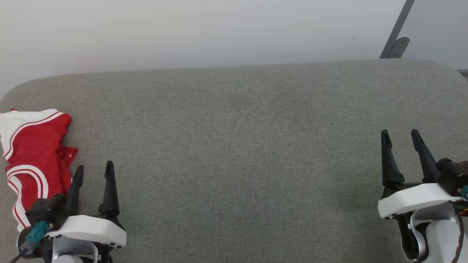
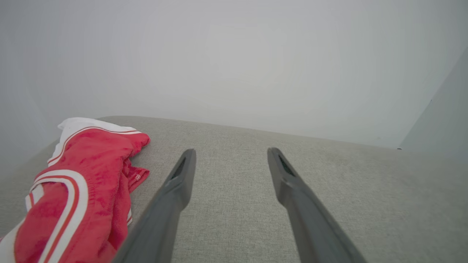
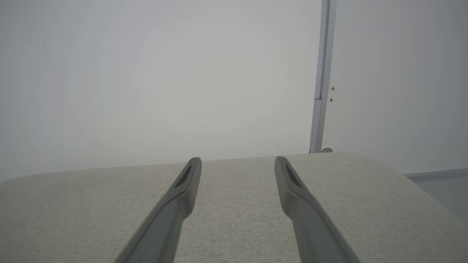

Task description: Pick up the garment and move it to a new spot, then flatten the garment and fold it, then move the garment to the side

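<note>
grey cushion (image 1: 234, 146) below pale wall (image 1: 182, 29); left pincer (image 1: 94, 166) and right pincer (image 1: 400, 132) spread empty.

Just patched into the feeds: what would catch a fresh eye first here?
First is the bright red garment with white stripes, lying crumpled at the far left edge of the grey padded surface. The left gripper sits just beside it, fingers spread and holding nothing. The right gripper is far across at the right, also open, over bare fabric.
</note>
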